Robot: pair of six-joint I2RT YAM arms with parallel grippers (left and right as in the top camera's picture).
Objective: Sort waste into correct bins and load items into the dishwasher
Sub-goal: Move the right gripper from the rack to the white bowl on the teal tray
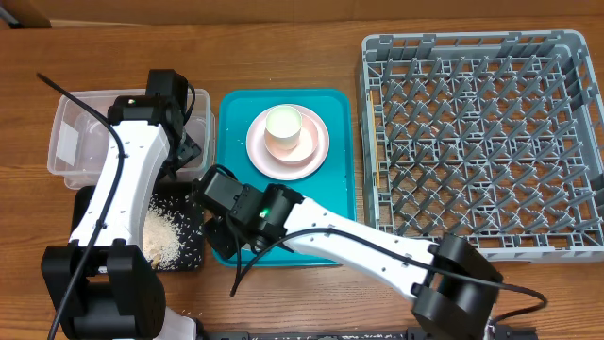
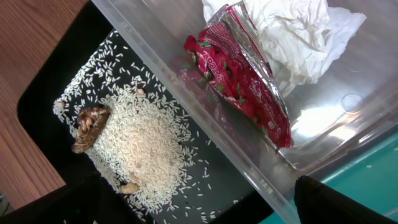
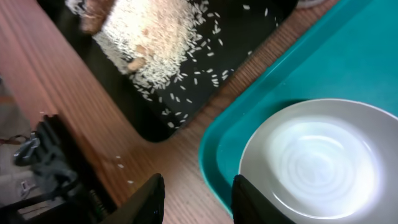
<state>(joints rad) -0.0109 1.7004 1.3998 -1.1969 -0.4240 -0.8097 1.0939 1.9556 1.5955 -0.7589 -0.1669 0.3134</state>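
Observation:
A red wrapper [image 2: 242,81] and a crumpled white napkin [image 2: 292,31] lie in the clear tub [image 1: 80,142]. White rice [image 2: 140,146] with brown scraps [image 2: 90,124] is heaped in the black tray [image 1: 184,253]. My left gripper [image 2: 193,208] hangs wide open over the tray and the tub's wall, holding nothing. A cream cup [image 1: 283,130] stands on the pink plate [image 1: 316,156] in the teal tray [image 1: 340,198]. A white bowl [image 3: 317,162] sits at that tray's corner. My right gripper [image 3: 196,202] is open just left of the bowl, with only table and tray edge between its fingers.
The grey dish rack [image 1: 481,142] fills the right side and holds nothing. Both arms [image 1: 123,189] cross the left half of the table, and the right arm covers the white bowl in the overhead view. A few rice grains [image 3: 121,165] lie on the wood.

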